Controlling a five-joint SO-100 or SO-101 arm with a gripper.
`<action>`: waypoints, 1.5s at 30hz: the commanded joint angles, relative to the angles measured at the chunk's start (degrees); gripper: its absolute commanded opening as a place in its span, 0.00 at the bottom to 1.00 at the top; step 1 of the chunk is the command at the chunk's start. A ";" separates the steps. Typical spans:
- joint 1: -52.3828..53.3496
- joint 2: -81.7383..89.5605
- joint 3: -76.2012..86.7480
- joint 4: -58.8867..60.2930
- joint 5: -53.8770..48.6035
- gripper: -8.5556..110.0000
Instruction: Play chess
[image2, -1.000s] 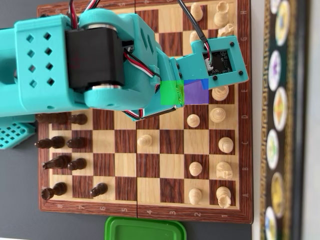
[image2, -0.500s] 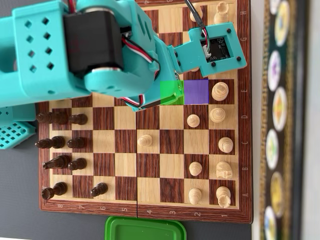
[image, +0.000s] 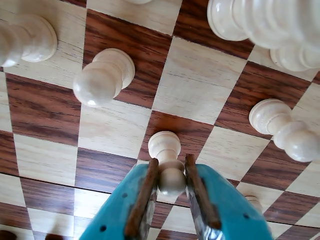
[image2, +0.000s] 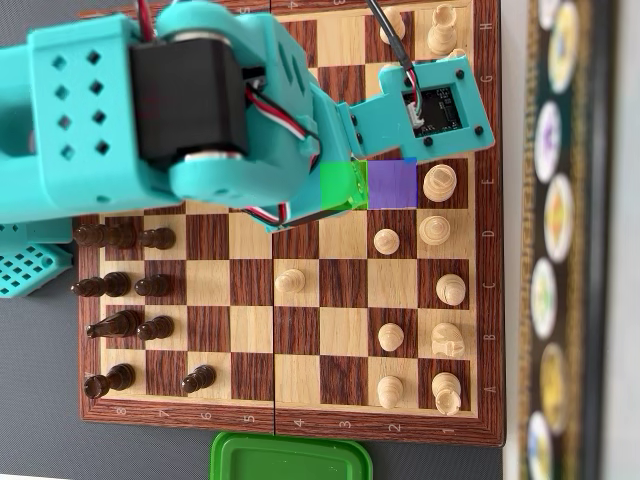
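Observation:
In the wrist view my teal gripper (image: 171, 161) is shut on the round head of a white pawn (image: 165, 144). The pawn's base sits over a dark square of the chessboard (image: 192, 82), and I cannot tell whether it is lifted off. The brown finger pads (image: 145, 195) press on both sides of the head. In the overhead view the arm (image2: 200, 110) covers the upper left of the chessboard (image2: 300, 340) and hides the jaws and the held pawn. A green patch (image2: 340, 185) and a purple patch (image2: 392, 183) mark two neighbouring squares.
White pieces crowd round the gripper: a pawn (image: 102, 77) to the left, a tall piece (image: 265, 22) top right, another (image: 282, 127) to the right. Overhead, dark pieces (image2: 120, 290) line the left side. A green lid (image2: 290, 460) lies below the board and a patterned box (image2: 560, 220) on the right.
In the overhead view the arm has shifted a little toward the top of the picture. The pieces in sight have stayed on their squares.

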 joint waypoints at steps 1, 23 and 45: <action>0.97 3.78 -2.64 -0.18 -1.58 0.16; -0.62 6.42 -2.02 -0.09 -1.76 0.16; -1.58 5.62 -2.37 -0.53 -1.23 0.16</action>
